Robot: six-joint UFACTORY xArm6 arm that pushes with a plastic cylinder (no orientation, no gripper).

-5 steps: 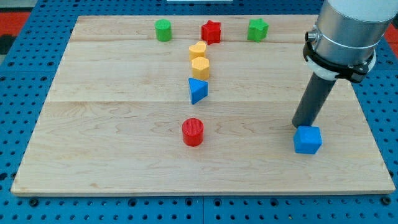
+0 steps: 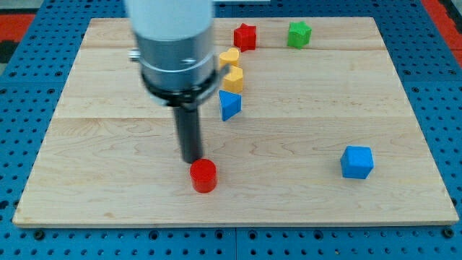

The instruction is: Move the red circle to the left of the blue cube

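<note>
The red circle (image 2: 203, 175) is a short red cylinder near the view's bottom, left of the middle of the board. My tip (image 2: 192, 160) stands just above and to the left of it, touching or almost touching it. The blue cube (image 2: 356, 162) sits far to the view's right, at about the same height as the red circle. The arm's grey body hides part of the board's top left.
A blue triangular block (image 2: 229, 105) lies above the red circle. Two yellow blocks (image 2: 232, 67) are stacked in line above it. A red star (image 2: 245, 36) and a green block (image 2: 299, 33) sit near the wooden board's (image 2: 86, 180) top edge.
My tip has moved from beside the blue cube across to the view's left. The red circle has shifted down and left. The arm now hides the green cylinder at the top left.
</note>
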